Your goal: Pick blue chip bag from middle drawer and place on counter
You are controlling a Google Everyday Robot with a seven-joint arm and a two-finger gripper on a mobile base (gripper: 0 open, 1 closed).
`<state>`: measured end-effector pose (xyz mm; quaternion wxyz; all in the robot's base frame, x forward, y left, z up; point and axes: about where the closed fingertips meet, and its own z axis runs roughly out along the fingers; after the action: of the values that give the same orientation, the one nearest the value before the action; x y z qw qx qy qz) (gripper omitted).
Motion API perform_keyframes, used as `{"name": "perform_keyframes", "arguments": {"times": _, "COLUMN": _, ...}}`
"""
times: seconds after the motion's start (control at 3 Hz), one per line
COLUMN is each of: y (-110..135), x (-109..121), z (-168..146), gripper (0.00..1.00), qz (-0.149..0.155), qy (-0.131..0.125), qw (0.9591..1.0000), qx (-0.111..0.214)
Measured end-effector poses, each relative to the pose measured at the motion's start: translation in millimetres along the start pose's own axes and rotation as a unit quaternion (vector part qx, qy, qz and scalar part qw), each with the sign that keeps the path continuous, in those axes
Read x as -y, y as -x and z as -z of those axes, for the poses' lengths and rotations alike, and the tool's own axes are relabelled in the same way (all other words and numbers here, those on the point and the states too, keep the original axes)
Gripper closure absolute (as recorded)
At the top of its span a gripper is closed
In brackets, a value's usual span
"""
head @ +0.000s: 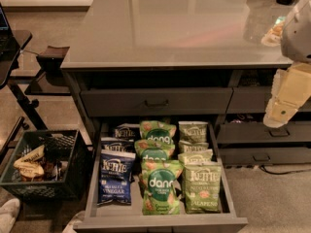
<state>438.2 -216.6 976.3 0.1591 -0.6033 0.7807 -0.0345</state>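
Observation:
The middle drawer [91,193] stands pulled open below the counter [170,23]. A blue chip bag [116,178], navy Kettle with vinegar lettering, lies at the front of the drawer's left column, with two more navy bags [116,147] behind it. My gripper [281,111], cream-coloured on a white arm, hangs at the far right in front of the right-hand drawers, higher than the counter top. It is well to the right of and above the open drawer, and nothing shows in it.
Green Dang bags [160,186] fill the middle column and light green Kettle bags [203,186] the right one. A shut drawer with a bar handle [156,102] sits above. A black crate [43,164] of snacks is on the floor at the left. One finger of my gripper is over the counter's right.

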Motion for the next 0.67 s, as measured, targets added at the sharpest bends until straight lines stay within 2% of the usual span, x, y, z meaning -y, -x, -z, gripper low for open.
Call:
{"name": "perform_keyframes", "arguments": {"times": 0.33, "y": 0.1, "x": 0.0, "z": 0.1, "gripper": 0.0, "qz": 0.0, "qy": 0.0, "qw": 1.0, "qx": 0.0}}
{"name": "perform_keyframes", "arguments": {"times": 0.67, "y": 5.1, "x": -1.9, "z": 5.1, "gripper": 0.0, "qz": -0.006, "qy": -0.013, "qw": 0.9998, "qx": 0.013}}
